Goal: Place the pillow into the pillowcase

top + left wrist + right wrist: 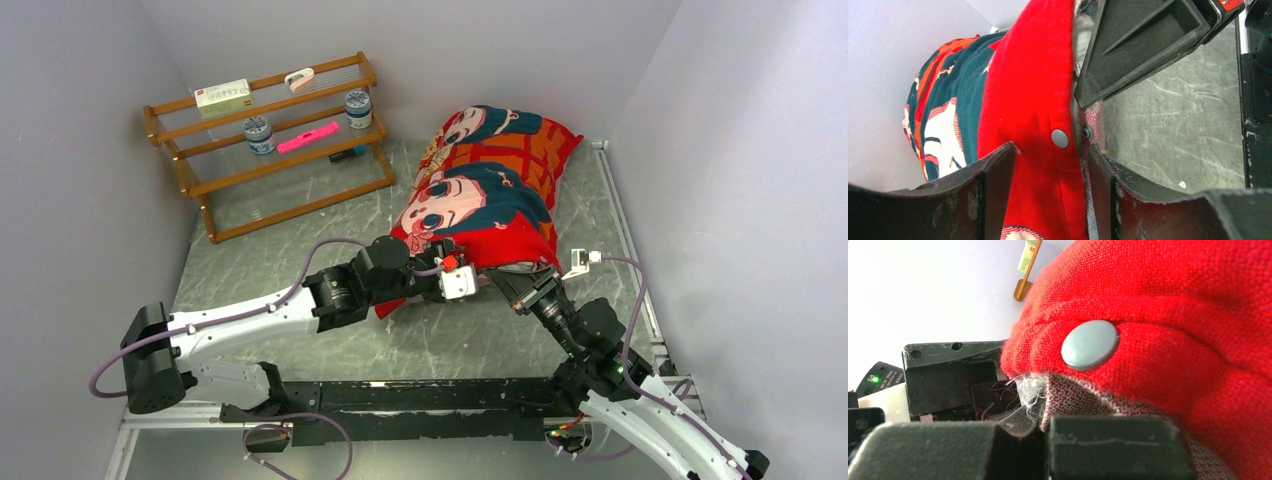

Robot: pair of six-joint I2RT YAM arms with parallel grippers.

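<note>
The right gripper (1043, 426) is closed, pinching the near hem of the pillowcase (490, 190) just below a grey snap (1090, 345). The left gripper (1050, 150) has its jaws apart, straddling the same hem. The pillowcase lies plump on a grey marbled table (300, 240) between pale walls. The pillow can be made out under the fabric. A wooden rack (270, 140) holding jars (258, 133) stands far left, well apart.

Wooden rack (300, 208) (back left) holds jars (259, 134), a pink item (308, 137), a white box (222, 95).
</note>
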